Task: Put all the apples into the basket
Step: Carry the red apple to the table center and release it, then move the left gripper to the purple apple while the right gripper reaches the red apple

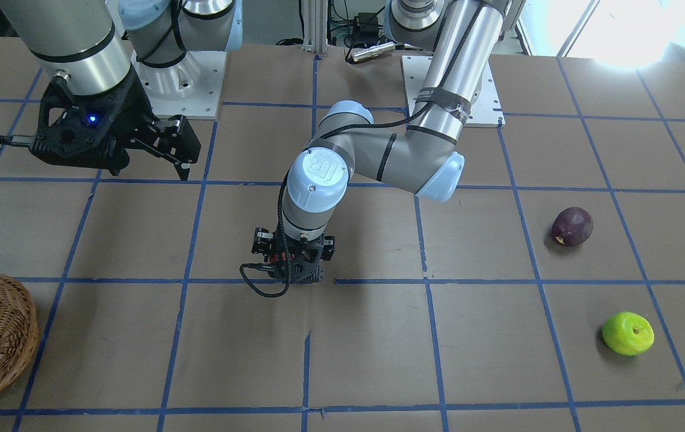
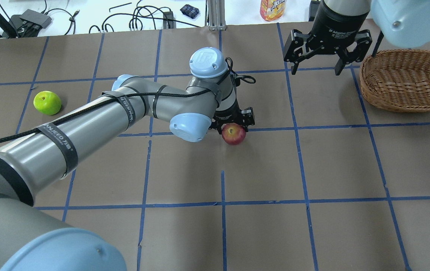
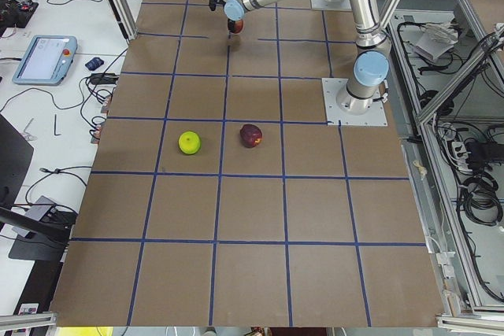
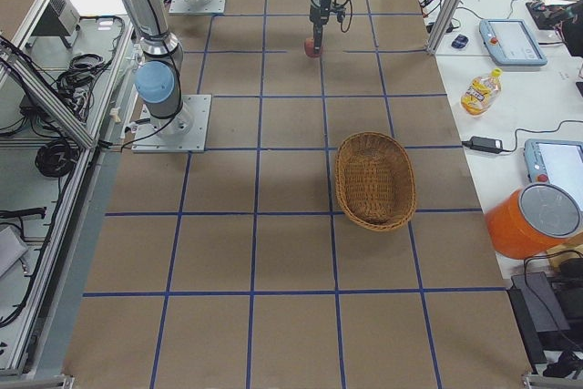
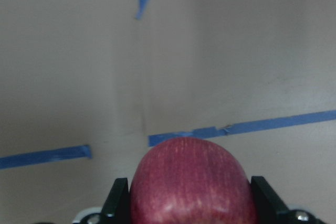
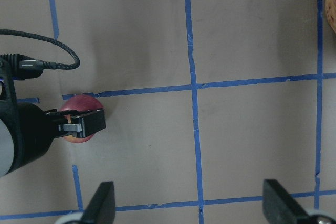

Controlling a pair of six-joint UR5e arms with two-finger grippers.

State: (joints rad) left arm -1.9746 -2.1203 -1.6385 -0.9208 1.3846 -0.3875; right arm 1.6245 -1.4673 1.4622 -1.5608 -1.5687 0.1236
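Note:
My left gripper (image 2: 234, 126) points down at the table's middle, open around the red apple (image 2: 233, 134). The left wrist view shows the apple (image 5: 189, 182) filling the gap between both fingers (image 5: 116, 203). It hangs close to the table; I cannot tell whether it touches. The green apple (image 2: 47, 102) and the dark purple apple (image 1: 572, 226) lie on the robot's left side, apart from each other. The purple one is hidden behind my left arm in the overhead view. My right gripper (image 2: 316, 69) is open and empty, hovering just left of the wicker basket (image 2: 367, 88), which holds nothing.
Blue tape lines grid the brown table. A yellow drink bottle (image 2: 273, 9) and cables lie on the white bench past the far edge. My left arm (image 2: 124, 109) stretches across the table's left half. Both arm bases (image 1: 180, 90) stand at the near edge.

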